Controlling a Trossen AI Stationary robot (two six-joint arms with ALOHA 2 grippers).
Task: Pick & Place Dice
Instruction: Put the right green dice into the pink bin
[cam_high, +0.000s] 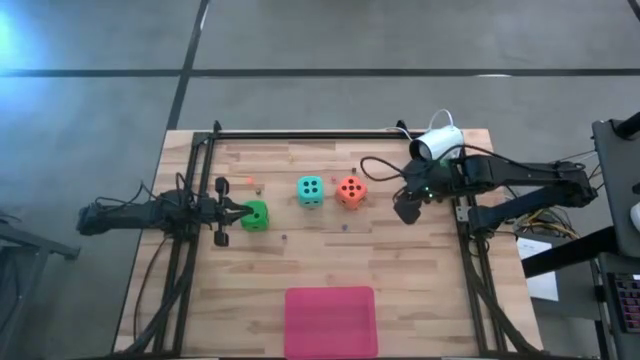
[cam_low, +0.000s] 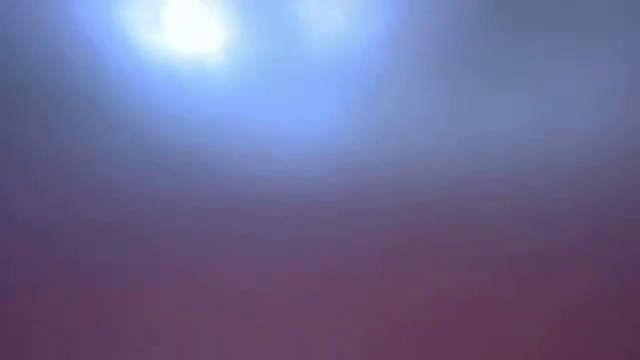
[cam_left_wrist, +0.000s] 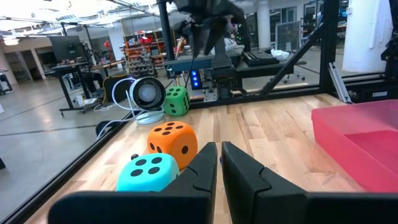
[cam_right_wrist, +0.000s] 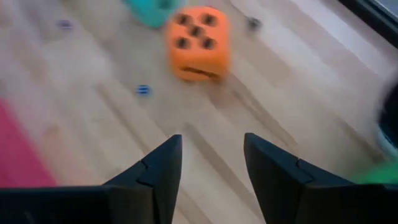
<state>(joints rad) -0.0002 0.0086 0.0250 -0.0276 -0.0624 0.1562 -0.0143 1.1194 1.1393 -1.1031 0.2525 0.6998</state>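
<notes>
Item 1, wooden bench (cam_high: 330, 260): light planks inside a dark frame, carrying every item below.

Item 2, dice, 4 in all. Teal die (cam_high: 310, 190) and orange-red die (cam_high: 350, 191) sit side by side near the middle of the bench, each showing 4 to 5 black pips upward. 1 green die (cam_high: 256, 216) lies just in front of the left arm. A second green die (cam_left_wrist: 176, 101) shows in the left wrist view, at the far edge beside a white round device (cam_high: 437, 144); from above it is hidden.

Item 3, pink tray (cam_high: 331, 320): rectangle with raised sides at the near edge, nothing on it. Judged to be the drop spot, with none of the dice yet delivered.

Item 4, left pincer (cam_high: 238, 212): fingers pressed together, holding nothing, tip well above the green die. Probably parked or lining up; it would have to spread before taking anything.

Item 5, right pincer (cam_high: 406, 209): fingers spread with bare wood between them, empty, just to the right of the orange-red die and aimed toward it in the right wrist view. That reads as an approach for a pick, or a withdrawal; I cannot tell which.

Item 6, markings: no brand, label or legible writing anywhere; pips only. The low view shows nothing usable.
</notes>
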